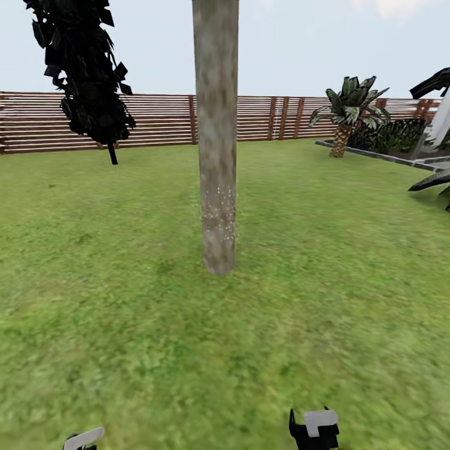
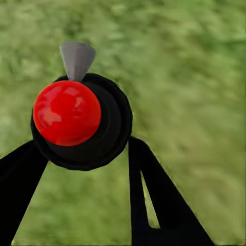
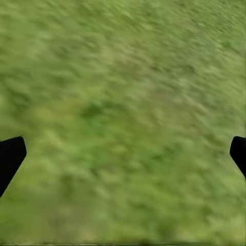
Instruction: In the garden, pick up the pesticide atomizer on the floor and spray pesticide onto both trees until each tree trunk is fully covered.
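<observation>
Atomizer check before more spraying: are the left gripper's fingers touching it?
Touching. In the left wrist view both dark fingers press against the sides of the atomizer, no gap showing between them.

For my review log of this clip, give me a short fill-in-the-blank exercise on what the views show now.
1. The atomizer in the left gripper has a ____ top.
2. White specks cling to the tree trunk near its ____.
3. The right gripper hangs open over ____.
4. Behind the lawn runs a brown wooden ____.

Missing words: red; base; grass; fence
</observation>
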### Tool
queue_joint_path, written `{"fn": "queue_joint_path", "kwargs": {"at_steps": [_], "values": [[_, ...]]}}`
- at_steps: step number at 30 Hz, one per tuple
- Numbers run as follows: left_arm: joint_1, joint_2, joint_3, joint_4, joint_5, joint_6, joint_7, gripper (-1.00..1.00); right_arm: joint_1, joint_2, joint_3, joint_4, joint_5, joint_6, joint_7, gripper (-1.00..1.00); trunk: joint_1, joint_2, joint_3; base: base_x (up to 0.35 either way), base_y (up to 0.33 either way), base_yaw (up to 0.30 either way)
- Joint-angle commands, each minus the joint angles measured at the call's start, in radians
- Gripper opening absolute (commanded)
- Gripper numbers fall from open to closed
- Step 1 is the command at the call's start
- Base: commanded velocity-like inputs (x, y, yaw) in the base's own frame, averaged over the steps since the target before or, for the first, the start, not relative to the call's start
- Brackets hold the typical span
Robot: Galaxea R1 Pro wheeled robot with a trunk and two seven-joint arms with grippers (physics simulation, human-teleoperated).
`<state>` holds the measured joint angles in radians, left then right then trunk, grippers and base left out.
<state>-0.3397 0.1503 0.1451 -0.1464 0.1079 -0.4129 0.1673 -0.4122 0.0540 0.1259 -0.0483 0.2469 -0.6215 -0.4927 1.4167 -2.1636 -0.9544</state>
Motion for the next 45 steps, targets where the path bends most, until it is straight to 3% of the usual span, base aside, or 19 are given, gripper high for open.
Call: {"fn": "queue_joint_path", "kwargs": {"at_steps": [1,15,45], "values": [[-0.001,0.000,-0.002,0.001,0.010,-0.004,-0.002,-1.00,0.000,0.001,0.008,0.001,0.003,0.002,-0.010,1.00,-0.001,0.000,-0.001,-0.261,-0.201,0.285],[-0.001,0.000,-0.002,0.001,0.010,-0.003,-0.001,-1.00,0.000,0.003,0.008,0.001,0.003,0.002,-0.010,1.00,-0.001,0.000,-0.001,-0.155,-0.223,0.285],[-0.001,0.002,-0.001,0.002,0.012,-0.003,0.000,-1.00,0.000,0.003,0.008,0.001,0.003,0.002,-0.010,1.00,-0.001,0.000,-0.001,-0.003,-0.004,0.285]]}}
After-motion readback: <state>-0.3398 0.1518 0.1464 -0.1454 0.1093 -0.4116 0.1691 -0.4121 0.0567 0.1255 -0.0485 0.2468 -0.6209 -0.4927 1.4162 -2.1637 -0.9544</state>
